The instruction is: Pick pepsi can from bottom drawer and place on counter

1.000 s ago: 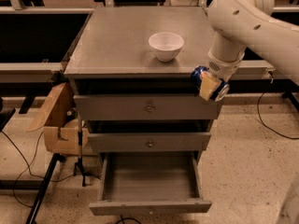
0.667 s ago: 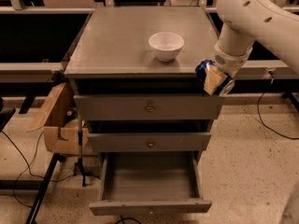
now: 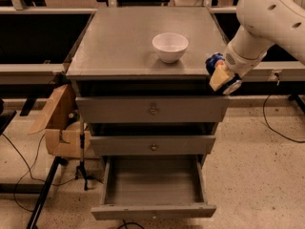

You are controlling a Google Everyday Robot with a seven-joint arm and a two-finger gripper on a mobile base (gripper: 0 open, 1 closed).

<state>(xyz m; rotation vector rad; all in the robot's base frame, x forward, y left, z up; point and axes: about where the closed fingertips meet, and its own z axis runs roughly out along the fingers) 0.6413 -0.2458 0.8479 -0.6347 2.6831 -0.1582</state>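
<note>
My gripper is shut on the pepsi can, a small blue can lying tilted between the tan fingers. It hangs at the front right corner of the counter, about level with the counter's edge and just off it. The bottom drawer is pulled open below and its grey tray shows nothing inside.
A white bowl stands on the counter right of centre, left of the gripper. The two upper drawers with round knobs are shut. A cardboard box and a stand sit left of the cabinet. Cables lie on the floor.
The gripper has carried the can upward and slightly right, from beside the top drawer front to the level of the counter's front right corner.
</note>
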